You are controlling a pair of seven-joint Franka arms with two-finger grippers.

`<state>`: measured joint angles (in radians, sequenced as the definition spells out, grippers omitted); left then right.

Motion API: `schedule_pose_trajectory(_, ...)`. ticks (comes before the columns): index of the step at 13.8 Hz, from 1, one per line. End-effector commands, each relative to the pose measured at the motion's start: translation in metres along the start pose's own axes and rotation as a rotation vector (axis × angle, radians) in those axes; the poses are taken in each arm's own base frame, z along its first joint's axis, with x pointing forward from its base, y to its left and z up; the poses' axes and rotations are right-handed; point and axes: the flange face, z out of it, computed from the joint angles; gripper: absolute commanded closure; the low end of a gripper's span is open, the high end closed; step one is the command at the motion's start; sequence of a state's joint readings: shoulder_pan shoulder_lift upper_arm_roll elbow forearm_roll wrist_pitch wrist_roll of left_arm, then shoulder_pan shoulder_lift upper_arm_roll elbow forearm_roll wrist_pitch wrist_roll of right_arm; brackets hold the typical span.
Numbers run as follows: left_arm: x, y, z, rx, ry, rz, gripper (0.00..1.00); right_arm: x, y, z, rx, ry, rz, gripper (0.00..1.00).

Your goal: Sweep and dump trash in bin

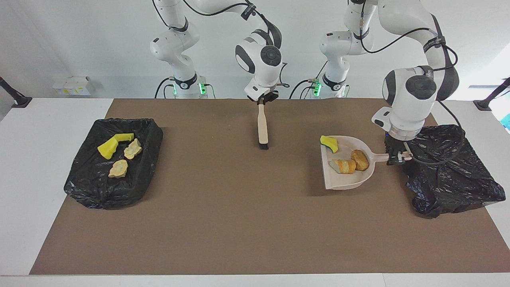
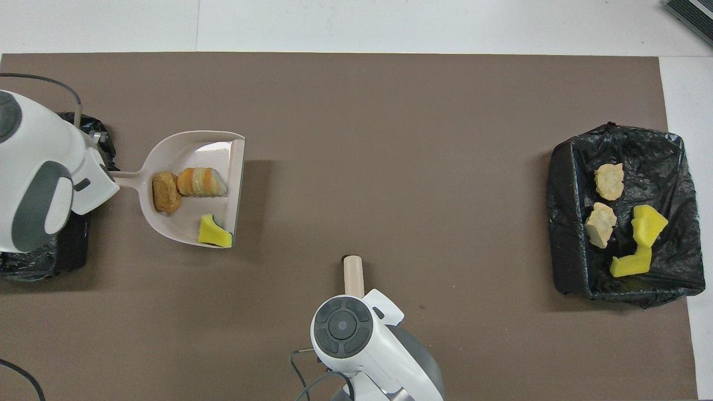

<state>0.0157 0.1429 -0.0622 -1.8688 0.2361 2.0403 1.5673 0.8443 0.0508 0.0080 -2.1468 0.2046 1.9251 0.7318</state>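
A dustpan (image 1: 346,175) with three scraps (image 1: 346,165) is held up by its handle in the closed left gripper (image 1: 396,158), beside a black bin (image 1: 454,175). A brush (image 1: 262,128) is gripped by the right gripper (image 1: 263,99). Four scraps (image 1: 118,153) lie in the other bin (image 1: 91,191).

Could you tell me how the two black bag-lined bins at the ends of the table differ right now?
The bin at the right arm's end holds four scraps: two yellow sponge bits and two pale beige lumps. No scraps show in the bin at the left arm's end. The left gripper holds the loaded dustpan beside that bin; no gripper is near the first. Both have crinkled black liners and sit on the brown mat.
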Motion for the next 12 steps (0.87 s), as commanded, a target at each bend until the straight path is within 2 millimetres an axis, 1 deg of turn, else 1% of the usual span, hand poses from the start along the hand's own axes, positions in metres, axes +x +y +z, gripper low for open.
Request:
schedule_pose_trajectory(1,-0.053,-0.001,-0.029,-0.012,0.03,0.002,1.0,-0.01,0.011,0.003,0.001,0.073,0.002,1.0)
schedule_pose_trajectory(2,-0.078,0.0,-0.034,-0.013,0.073,-0.027,1.0,-0.01,0.015,0.014,0.031,0.11,0.005,1.0)
schedule_pose_trajectory(4,-0.13,0.011,-0.036,-0.027,0.102,-0.078,1.0,-0.015,0.025,0.028,0.063,0.151,0.008,1.0)
schedule_pose_trajectory(7,-0.185,0.022,-0.049,-0.038,0.096,-0.083,1.0,-0.013,0.025,0.029,0.068,0.148,0.015,1.0)
schedule_pose_trajectory(8,-0.208,0.026,-0.053,-0.022,0.092,-0.066,1.0,-0.011,0.025,0.027,0.065,0.142,0.012,0.94)
schedule_pose_trajectory(9,-0.225,0.029,-0.06,-0.002,0.08,-0.051,1.0,-0.009,0.022,0.022,0.069,0.145,0.007,0.5)
schedule_pose_trajectory(10,-0.245,0.034,-0.063,0.008,0.07,-0.054,1.0,-0.009,0.022,0.016,0.069,0.141,0.003,0.01)
schedule_pose_trajectory(11,-0.266,0.043,-0.061,0.016,0.061,-0.064,1.0,-0.007,0.02,0.004,0.07,0.138,0.002,0.0)
schedule_pose_trajectory(12,-0.277,0.048,-0.061,0.016,0.04,-0.065,1.0,-0.007,0.017,-0.009,0.064,0.127,0.0,0.0)
